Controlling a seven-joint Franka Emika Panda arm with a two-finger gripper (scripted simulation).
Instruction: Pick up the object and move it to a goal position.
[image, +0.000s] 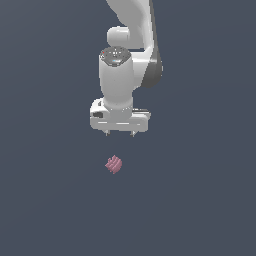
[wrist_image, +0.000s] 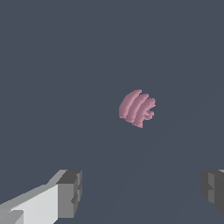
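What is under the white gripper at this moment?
Below the open gripper lies only the pink ribbed object, apart from it, on the plain dark ground. Nothing covers it; its underside is hidden.

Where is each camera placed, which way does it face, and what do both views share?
Exterior view: off the arm, facing the white arm and its open gripper hanging over the pink object.
Wrist view: on the wrist, looking past both fingertips at the object on the dark surface.
Shared: object, fingertips, surface.
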